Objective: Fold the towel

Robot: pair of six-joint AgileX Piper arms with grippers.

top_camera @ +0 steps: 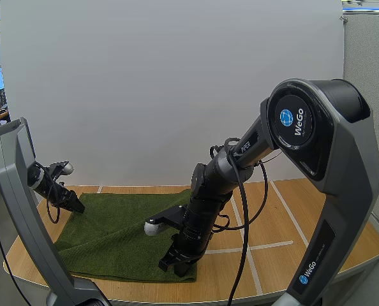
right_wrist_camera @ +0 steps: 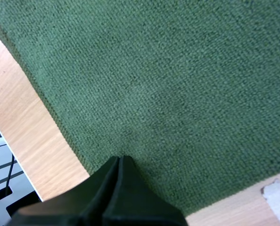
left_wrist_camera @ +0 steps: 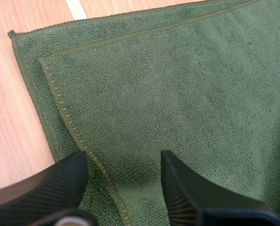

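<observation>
A dark green towel point(top_camera: 119, 233) lies flat on the wooden table point(top_camera: 298, 217), and in the left wrist view the towel point(left_wrist_camera: 177, 84) shows two stacked layers with stitched edges at one corner. My left gripper point(top_camera: 74, 207) hovers over the towel's far left part, open point(left_wrist_camera: 123, 157) with nothing between its fingers, which straddle the upper layer's edge. My right gripper point(top_camera: 173, 264) is down at the towel's near right corner. Its fingers lie together as one wedge point(right_wrist_camera: 120, 160) with the tip on the towel point(right_wrist_camera: 177, 84) close to its edge.
White tape lines point(top_camera: 266, 245) cross the bare wood to the right of the towel. The table's curved front edge point(top_camera: 240, 296) runs just beyond the towel's near side. A white tape scrap point(right_wrist_camera: 276, 195) lies on the wood beside the towel's edge.
</observation>
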